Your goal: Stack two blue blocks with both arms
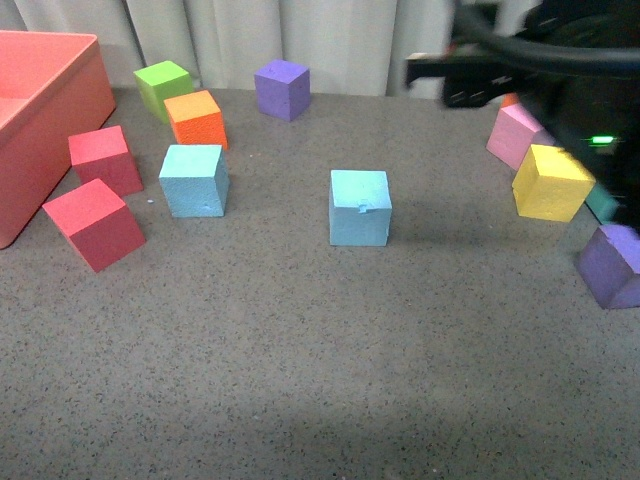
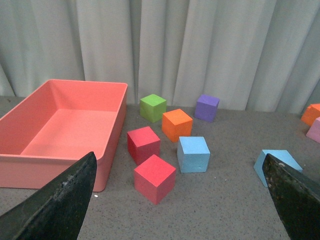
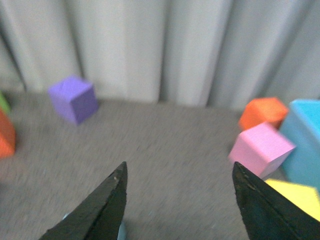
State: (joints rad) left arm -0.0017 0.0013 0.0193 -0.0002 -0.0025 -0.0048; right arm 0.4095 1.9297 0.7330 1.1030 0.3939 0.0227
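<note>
Left blue block sits on the desk, just in front of the orange cube. Notched blue block sits mid-desk, apart from the first. Left end effector: fingers wide apart, empty. Right end effector: fingers apart, empty.

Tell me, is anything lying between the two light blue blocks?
No. In the front view, only bare grey table separates the left blue block from the notched blue block.
</note>
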